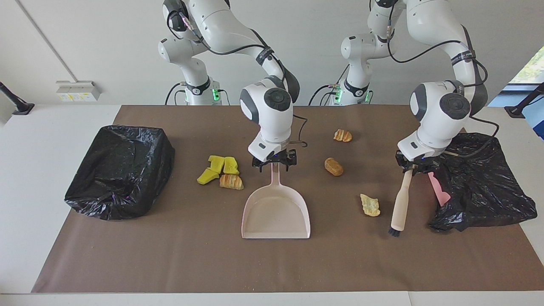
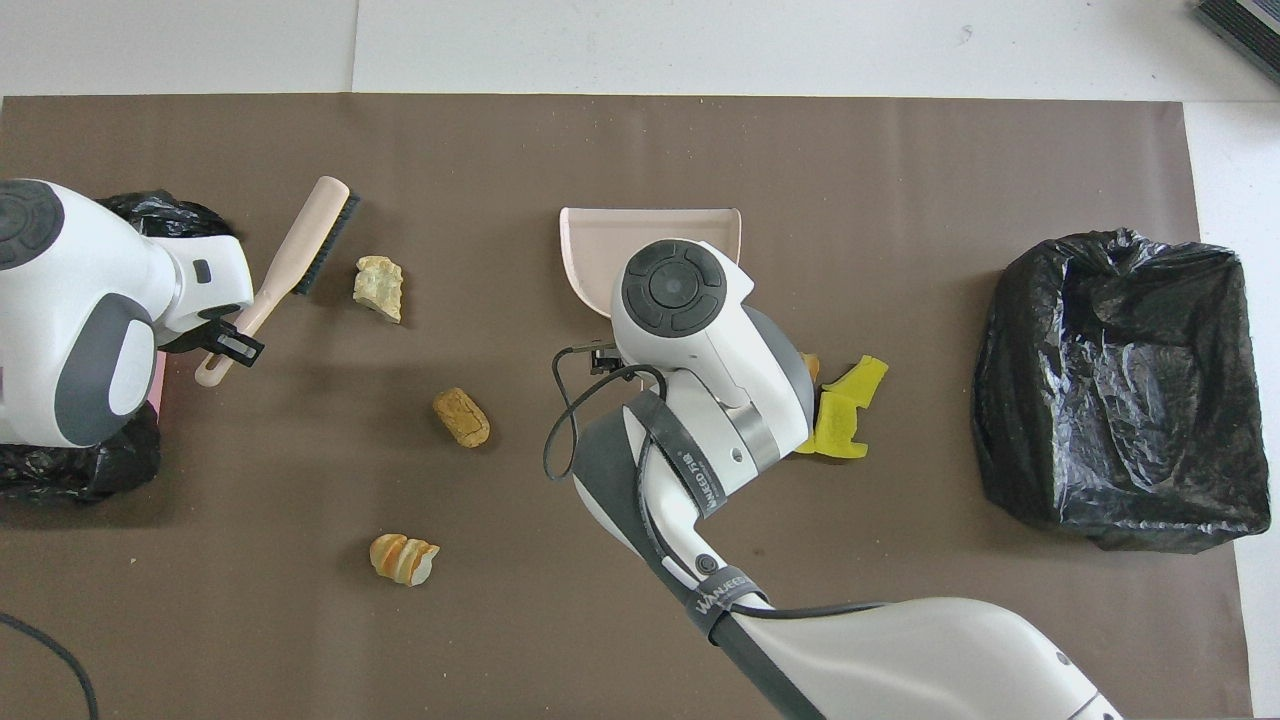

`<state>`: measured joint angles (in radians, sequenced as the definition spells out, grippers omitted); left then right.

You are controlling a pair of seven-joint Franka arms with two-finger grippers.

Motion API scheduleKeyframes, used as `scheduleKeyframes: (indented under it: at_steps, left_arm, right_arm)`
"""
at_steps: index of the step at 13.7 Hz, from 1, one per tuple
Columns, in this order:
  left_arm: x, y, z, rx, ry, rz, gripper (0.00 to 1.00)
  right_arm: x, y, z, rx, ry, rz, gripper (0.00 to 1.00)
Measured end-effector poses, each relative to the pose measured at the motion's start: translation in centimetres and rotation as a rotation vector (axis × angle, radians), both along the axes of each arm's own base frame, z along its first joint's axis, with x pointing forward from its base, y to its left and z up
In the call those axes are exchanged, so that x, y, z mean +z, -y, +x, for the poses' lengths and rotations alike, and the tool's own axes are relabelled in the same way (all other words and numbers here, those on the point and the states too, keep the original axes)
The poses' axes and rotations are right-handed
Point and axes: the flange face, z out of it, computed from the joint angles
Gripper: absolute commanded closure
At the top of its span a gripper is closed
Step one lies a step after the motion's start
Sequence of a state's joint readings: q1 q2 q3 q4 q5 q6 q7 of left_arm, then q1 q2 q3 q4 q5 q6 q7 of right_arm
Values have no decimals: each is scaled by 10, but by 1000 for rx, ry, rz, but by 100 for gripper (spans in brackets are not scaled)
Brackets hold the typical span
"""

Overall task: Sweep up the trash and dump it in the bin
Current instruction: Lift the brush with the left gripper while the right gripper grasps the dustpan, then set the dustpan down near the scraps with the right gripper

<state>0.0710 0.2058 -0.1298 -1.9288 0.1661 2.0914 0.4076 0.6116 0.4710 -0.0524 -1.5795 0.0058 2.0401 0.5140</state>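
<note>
facing view:
left tool (image 1: pixel 414 169): clamped on brush (image 1: pixel 399 208) handle; brush slants down, bristles at mat (image 1: pixel 170 263), beside bagged bin (image 1: pixel 480 178) at left arm's end
right tool (image 1: pixel 274 163): fingers spread, at dustpan (image 1: pixel 276 212) handle top; grip unclear
trash: three yellow chunks (image 1: pixel 216 169) plus one pastry piece (image 1: pixel 231 182) bunched beside dustpan handle, toward right arm's end; three brown scraps (image 1: pixel 334 166) scattered between dustpan and brush, one (image 1: pixel 369 205) just beside brush
second bin (image 1: pixel 121 170): right arm's end of counter (image 1: pixel 25 191)

overhead view:
left tool (image 2: pixel 225 345): grips brush (image 2: pixel 300 250) near handle end
right arm: covers dustpan (image 2: pixel 590 240) handle, part of yellow chunks (image 2: pixel 850 420)
scraps (image 2: pixel 461 416): loose on mat (image 2: pixel 640 140), apart
</note>
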Motion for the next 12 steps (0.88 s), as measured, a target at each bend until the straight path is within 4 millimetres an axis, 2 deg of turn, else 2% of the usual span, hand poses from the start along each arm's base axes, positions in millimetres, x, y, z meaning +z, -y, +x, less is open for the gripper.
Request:
scheduleKeyframes:
  at_steps: [3,6,9,12]
  left_arm:
    - [-3,4,0,-26,-8,-1,100]
    - [-11,12,-7,-141,-43,-5,100]
    - [-19,26,-23,-271,-93,-7,100]
    - [-14,60,-47,-340,-187,9,100]
  right_arm:
    - [-4,2,-5,27,-12,-5,42]
    - [-10,3,-7,40,-22,-11,100]
    - [-12,2,-9,42,-26,-12,100]
    - [-12,2,-9,63,-28,-12,100]
